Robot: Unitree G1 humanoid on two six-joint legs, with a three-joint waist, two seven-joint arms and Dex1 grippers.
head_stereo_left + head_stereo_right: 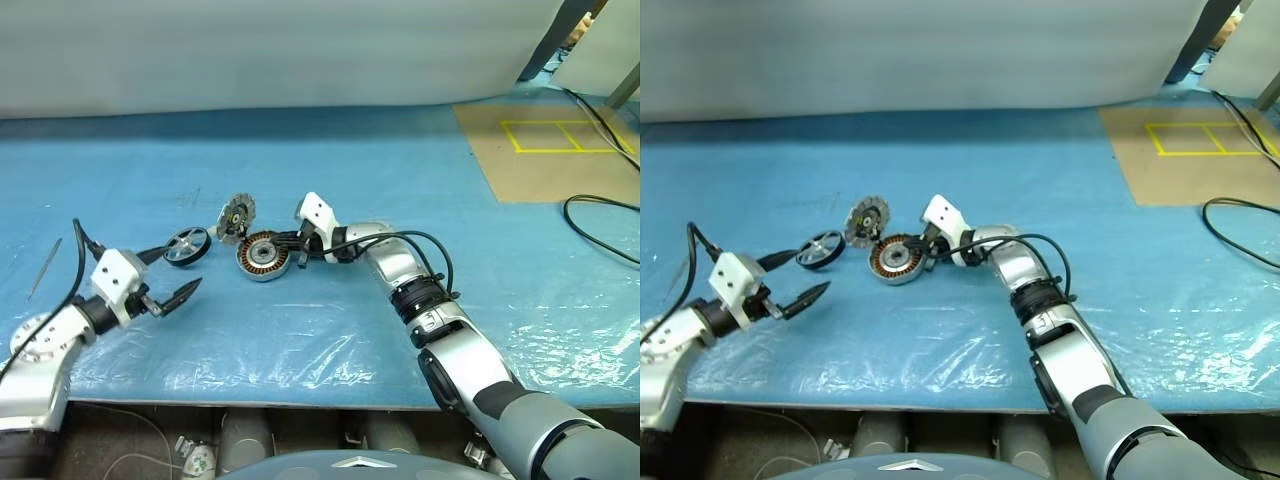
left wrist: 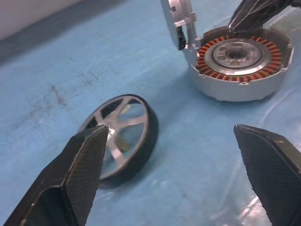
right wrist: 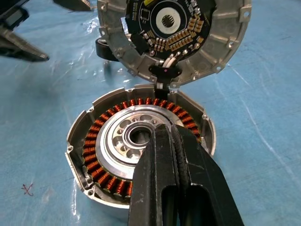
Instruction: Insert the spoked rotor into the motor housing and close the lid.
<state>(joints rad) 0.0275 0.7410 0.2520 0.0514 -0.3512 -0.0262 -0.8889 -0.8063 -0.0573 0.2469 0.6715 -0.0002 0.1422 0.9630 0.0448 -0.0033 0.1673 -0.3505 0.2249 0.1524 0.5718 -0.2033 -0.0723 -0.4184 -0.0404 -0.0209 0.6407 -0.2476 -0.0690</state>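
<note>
Table: we see a blue sheet (image 1: 400,180) spread over it, with clear plastic film wrinkled along the near edge.
Housing: our round silver cup (image 1: 264,256) sits on the sheet near the middle, its open face up; a ring of copper windings runs around a bright hub with a dark bore.
Lid: we find it (image 1: 237,215) standing up at the housing's far-left rim, hinged open; in the right wrist view its inner face carries a dark circuit board with a toothed hole at its centre.
Rotor: we see a spoked disc (image 1: 187,246) with a dark rim on the sheet left of the housing, apart from it and tilted with one edge raised; it is not in the cup.
Right gripper: ours (image 3: 173,150) reaches in from the right, its two black fingers pressed together with nothing between them; the tips lie over the housing's right rim and windings, close to the hub. Whether they touch the metal we cannot tell.
Left gripper: ours (image 1: 170,278) hangs near-left of the rotor, fingers spread wide and empty; in the left wrist view the rotor lies beyond the gap, nearer one finger (image 2: 80,169), not between them.
Far right: we note a brown board (image 1: 545,150) with yellow tape and a black cable (image 1: 600,230) on the sheet.
</note>
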